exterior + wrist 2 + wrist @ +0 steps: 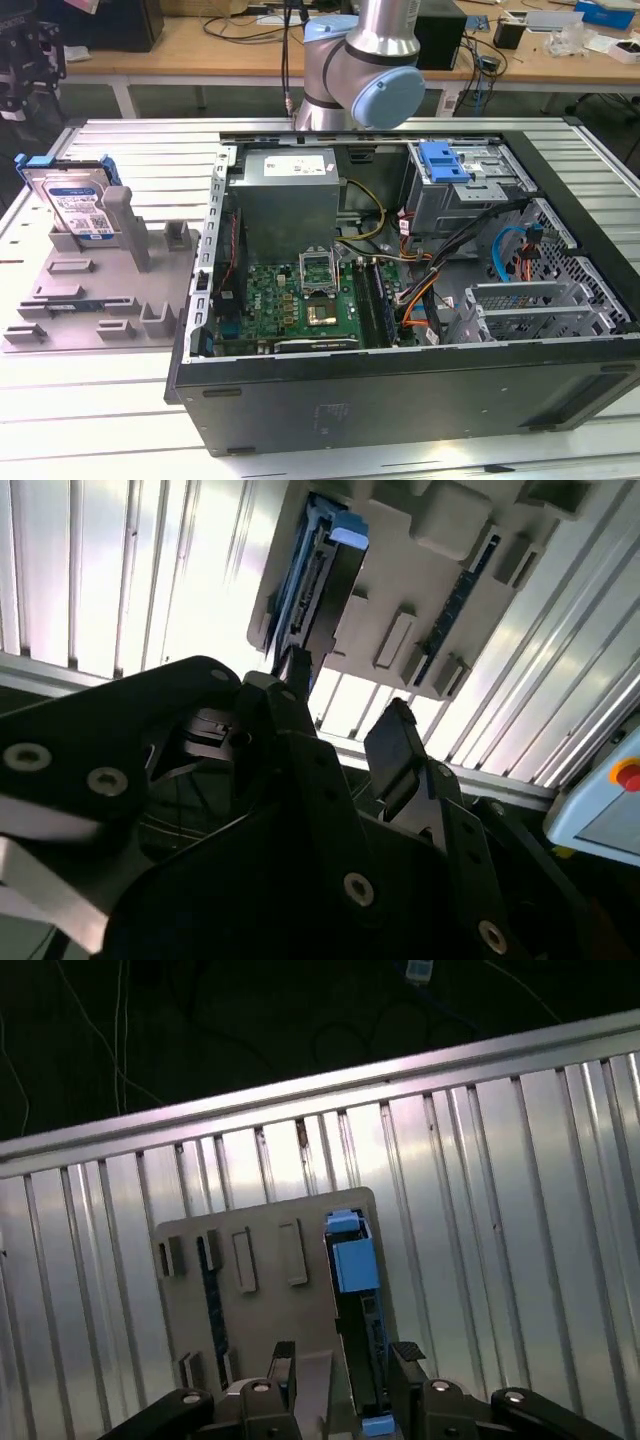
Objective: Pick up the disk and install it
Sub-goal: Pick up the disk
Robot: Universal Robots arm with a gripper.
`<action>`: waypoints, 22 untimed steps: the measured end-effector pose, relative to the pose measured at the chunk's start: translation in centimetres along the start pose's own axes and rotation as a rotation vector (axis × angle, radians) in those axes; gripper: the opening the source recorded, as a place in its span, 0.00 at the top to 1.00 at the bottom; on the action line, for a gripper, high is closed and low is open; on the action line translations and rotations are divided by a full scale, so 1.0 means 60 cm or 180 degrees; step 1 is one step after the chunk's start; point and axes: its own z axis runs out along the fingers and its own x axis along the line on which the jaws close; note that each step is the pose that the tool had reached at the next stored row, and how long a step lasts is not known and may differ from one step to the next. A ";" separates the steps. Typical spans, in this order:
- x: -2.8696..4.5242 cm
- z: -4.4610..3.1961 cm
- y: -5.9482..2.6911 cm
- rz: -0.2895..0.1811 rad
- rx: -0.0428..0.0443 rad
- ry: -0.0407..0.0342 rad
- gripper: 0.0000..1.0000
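The disk [75, 205] is a silver drive with a white-and-blue label and a blue carrier. It stands on edge in a slot of the grey holder [100, 290], at the exterior view's left, outside the computer case. In both wrist views I see it edge-on from above: the disk [352, 1280] sits in the holder [260, 1250], and the disk [322, 580] in the holder [430, 570]. My gripper [345, 1365] hangs well above it, open, with its two black fingers [283, 1360] either side of the drive's line and nothing between them. The second wrist view also shows the gripper [345, 705] apart from the drive.
The open computer case [400, 400] lies on the slatted metal table [120, 140]. It holds a grey power-supply box [285, 195], a motherboard [300, 300] and a drive bay with a blue latch [445, 160]. The robot arm [360, 60] stands behind the case. A pendant with a red button [625, 775] lies beyond the table edge.
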 end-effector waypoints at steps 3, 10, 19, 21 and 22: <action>0.000 0.000 0.000 -0.0192 0.0018 0.0004 0.51; 0.001 0.007 0.020 -0.0408 0.0070 0.0006 0.51; 0.001 0.010 0.024 -0.0533 0.0144 -0.0020 0.51; 0.001 0.010 0.024 -0.0533 0.0143 -0.0019 0.51; 0.001 0.010 0.024 -0.0533 0.0143 -0.0019 0.51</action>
